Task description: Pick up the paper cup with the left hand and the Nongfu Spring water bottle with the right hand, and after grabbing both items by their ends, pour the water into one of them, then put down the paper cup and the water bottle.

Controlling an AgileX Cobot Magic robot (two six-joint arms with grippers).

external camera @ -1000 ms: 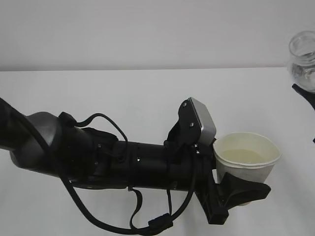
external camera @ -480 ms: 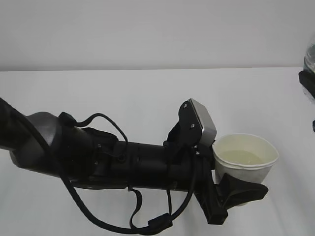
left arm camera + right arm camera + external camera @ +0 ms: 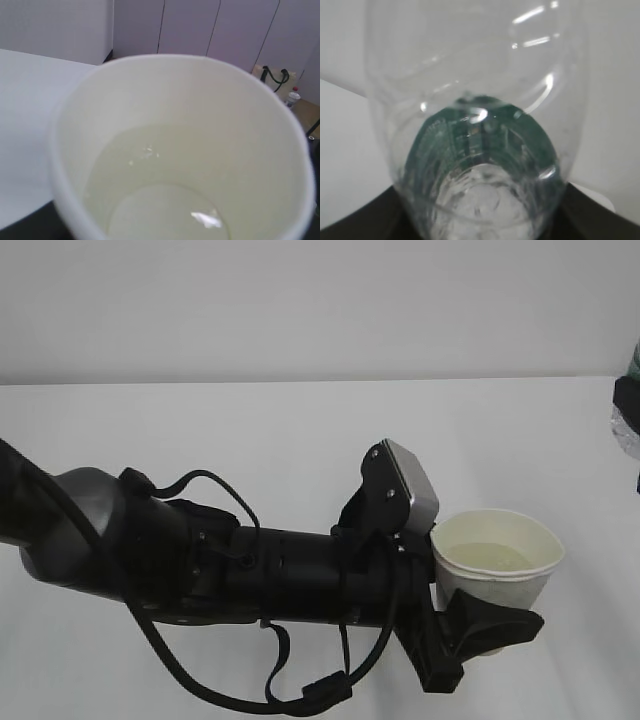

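I am watching the left hand (image 3: pixel 487 625) reaching across the white table (image 3: pixel 250 430) from the left side, and its black fingers (image 3: pixel 500 620) are closing around the lower part of the paper cup (image 3: pixel 497 562), one finger passing in front of the cup near its bottom. The cup is staying upright, it is standing at the right of the middle in the exterior view, and it is holding some pale liquid inside. From the left wrist view I am looking at a slant into the paper cup (image 3: pixel 175 150); the cream inside is filling almost the whole picture and the liquid is lying low in it, with small bright reflections on its surface. The Nongfu Spring water bottle (image 3: pixel 628 410) is showing only as a thin piece at the far right edge of the exterior view, well apart from the cup and higher than it in the picture; there I am seeing a bit of green and a clear part with something black beside it, which I take for the right hand (image 3: pixel 627 395). In the right wrist view the bottle (image 3: pixel 475 150) is filling the frame, clear and ribbed, with the dark green label seen through the plastic, and the black blocks of the right hand are pressing at both lower corners, so this gripper is clamping the bottle.
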